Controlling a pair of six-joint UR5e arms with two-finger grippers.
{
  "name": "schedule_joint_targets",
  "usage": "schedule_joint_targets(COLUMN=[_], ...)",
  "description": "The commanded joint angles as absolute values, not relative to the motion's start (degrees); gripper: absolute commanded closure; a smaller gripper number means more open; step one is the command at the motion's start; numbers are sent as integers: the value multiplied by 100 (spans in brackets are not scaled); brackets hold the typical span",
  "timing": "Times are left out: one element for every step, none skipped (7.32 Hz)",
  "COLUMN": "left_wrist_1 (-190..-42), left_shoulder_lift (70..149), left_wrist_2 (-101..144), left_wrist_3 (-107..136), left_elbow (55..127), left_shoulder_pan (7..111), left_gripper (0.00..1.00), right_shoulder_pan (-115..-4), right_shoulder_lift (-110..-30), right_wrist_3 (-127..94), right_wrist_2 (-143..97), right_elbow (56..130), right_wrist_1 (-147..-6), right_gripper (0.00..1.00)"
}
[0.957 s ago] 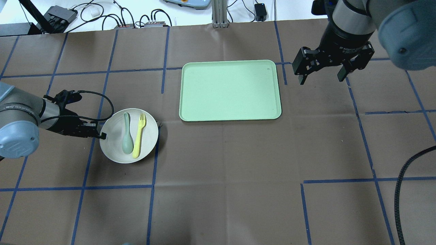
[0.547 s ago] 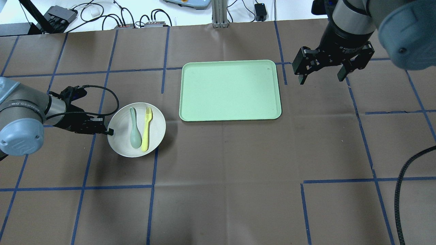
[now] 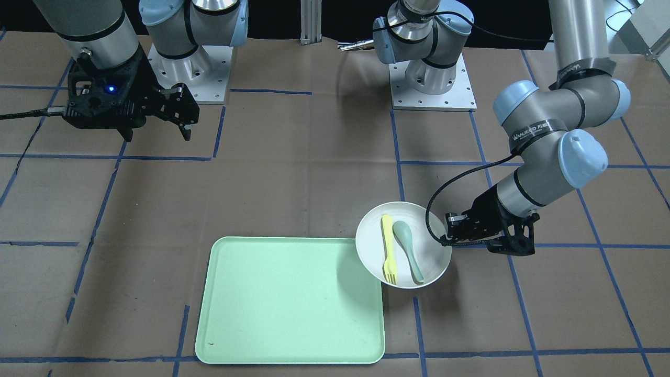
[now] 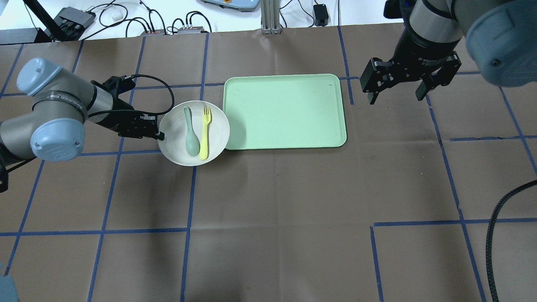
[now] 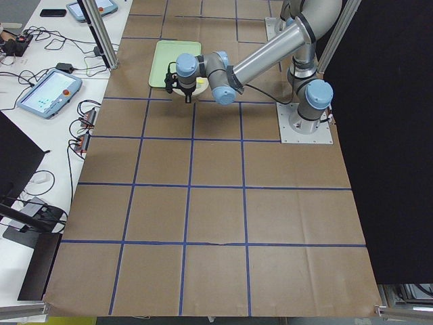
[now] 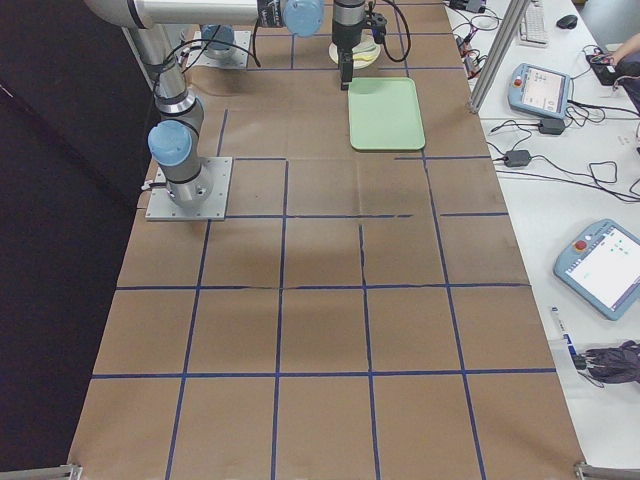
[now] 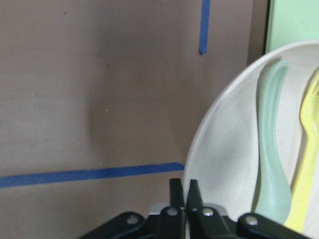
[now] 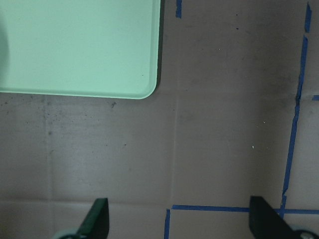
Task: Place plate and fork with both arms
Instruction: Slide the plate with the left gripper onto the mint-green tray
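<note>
Our plate (image 4: 217,132) has moved toward the tray (image 4: 285,111), left claw (image 4: 160,135) clamped on its rim, fork (image 4: 204,132) inside, nearer the bench's (image 4: 293,218) left edge. Right claw (image 4: 395,99) is spread apart. We should carry the plate level.

Setting: robotics lab bench. Left arm (image 3: 544,146) and right arm (image 3: 84,26) are bolted to metal base plates (image 3: 433,89) on a table (image 4: 293,188) papered brown and gridded in blue tape (image 4: 187,201). Teach pendants (image 6: 610,268) lie on white side benches (image 5: 27,169). Loose cables (image 4: 138,19), aluminium frame posts (image 4: 268,16), black screen (image 5: 392,169) beside the robot.
</note>
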State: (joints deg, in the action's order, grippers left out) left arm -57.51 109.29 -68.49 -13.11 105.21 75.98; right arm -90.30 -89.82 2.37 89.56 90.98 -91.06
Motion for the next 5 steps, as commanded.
schedule_joint_targets(left_wrist_1=[-5652,-5651,-5643,-5643,-5643], left_shoulder_lift=[11835,12169,12434,12567,12664], left_wrist_2=[-6820,-6820,-6820,-6829,-6812], left_wrist_3=[-768,-504,-240,-124,-88], left_elbow=[9489,9048,8800,8598,8422], left_shoulder_pan=[8398,8716,8962,9121,9140], left_gripper=[100,100,100,100,100], right_shoulder_pan=[-9026,-9035,-9035,-9035,-9035], right_shoulder_lift=[-8982,-8982,-8982,-8982,-8982], right_wrist_3=[237,229,229,229,220], right_wrist_2=[8956,8947,8947,8947,8939], right_elbow=[9105,9088,9079,9079,9079], right_wrist_1=[-9105,-9114,-9114,-9114,-9114], right_gripper=[0,0,0,0,0])
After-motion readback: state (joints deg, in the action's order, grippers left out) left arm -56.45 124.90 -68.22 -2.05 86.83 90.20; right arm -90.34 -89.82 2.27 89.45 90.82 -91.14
